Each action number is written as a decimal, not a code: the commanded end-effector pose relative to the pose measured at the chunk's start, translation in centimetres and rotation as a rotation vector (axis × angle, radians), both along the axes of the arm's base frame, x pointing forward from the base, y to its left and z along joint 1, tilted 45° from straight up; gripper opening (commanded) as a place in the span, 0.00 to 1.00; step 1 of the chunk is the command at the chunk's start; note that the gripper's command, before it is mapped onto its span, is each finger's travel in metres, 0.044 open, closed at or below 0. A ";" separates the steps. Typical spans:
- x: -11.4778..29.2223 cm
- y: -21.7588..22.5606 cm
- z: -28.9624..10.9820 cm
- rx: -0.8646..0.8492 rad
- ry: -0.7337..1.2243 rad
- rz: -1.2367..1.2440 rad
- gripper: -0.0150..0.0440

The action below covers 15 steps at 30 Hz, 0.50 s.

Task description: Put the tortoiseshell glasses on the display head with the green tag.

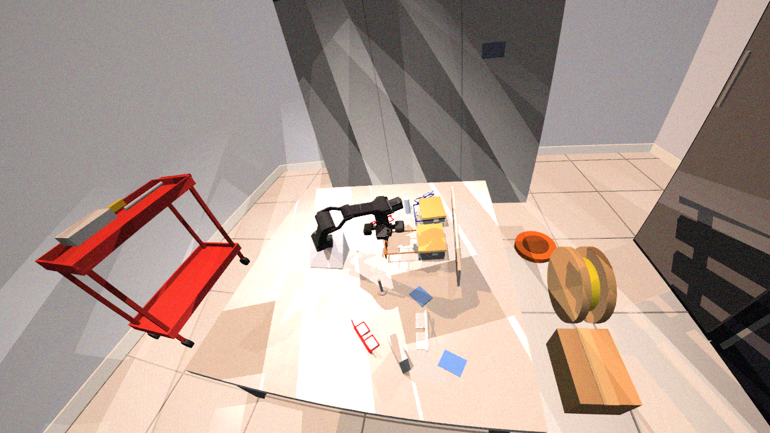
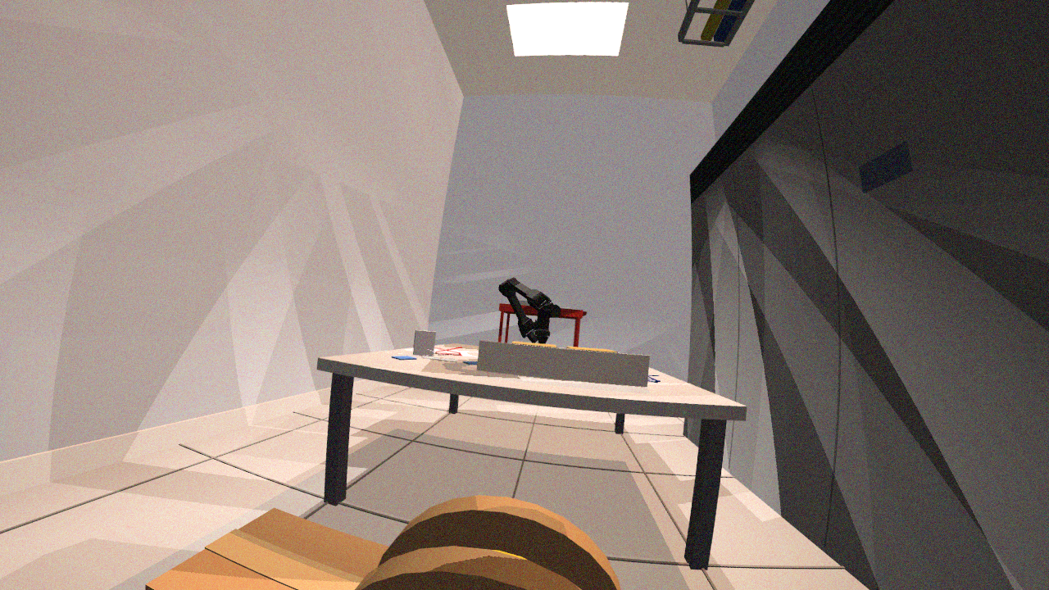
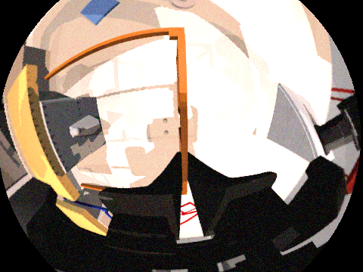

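My gripper (image 1: 385,237) (image 3: 181,155) is shut on the orange-brown tortoiseshell glasses (image 1: 400,252) (image 3: 182,75), at the front frame. They hang with both temples pointing toward the nearer display head (image 1: 431,238) (image 3: 28,128), which has a yellow top, a dark grey body and a pale nose (image 3: 85,126). In the top view the temple ends are near this head's face side; I cannot tell if they touch it. The other head (image 1: 432,207) (image 3: 81,219) stands beyond it. No green tag can be made out. In the exterior view a grey panel hides most of both heads.
The long upright panel (image 1: 458,252) (image 2: 560,364) stands behind the heads. Blue glasses (image 1: 415,213) (image 3: 91,207) are by the far head, near a grey-blue cylinder (image 1: 406,205). Red glasses (image 1: 370,342), white glasses (image 1: 427,331), blue cloths (image 1: 420,295) (image 1: 452,362) and a small stand (image 1: 380,286) are on the table.
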State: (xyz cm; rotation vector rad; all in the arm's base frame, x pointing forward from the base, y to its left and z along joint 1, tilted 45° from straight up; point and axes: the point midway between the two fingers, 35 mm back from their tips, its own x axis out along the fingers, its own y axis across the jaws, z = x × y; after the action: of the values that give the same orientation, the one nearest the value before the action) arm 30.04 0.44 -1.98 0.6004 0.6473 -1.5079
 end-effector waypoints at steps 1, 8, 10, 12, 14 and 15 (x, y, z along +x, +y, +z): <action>0.8 0.0 0.1 -0.001 -0.003 0.004 0.25; 1.8 0.0 0.0 -0.001 -0.004 0.004 0.25; 2.1 0.0 0.0 -0.001 -0.004 0.004 0.25; 2.3 0.0 0.0 -0.001 -0.004 0.004 0.25; 2.6 0.0 0.0 -0.001 -0.004 0.004 0.25; 2.8 0.0 0.0 -0.001 -0.005 0.004 0.25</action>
State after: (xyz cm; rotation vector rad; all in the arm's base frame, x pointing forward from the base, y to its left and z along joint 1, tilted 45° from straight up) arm 32.14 0.39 -2.05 0.6012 0.6464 -1.5079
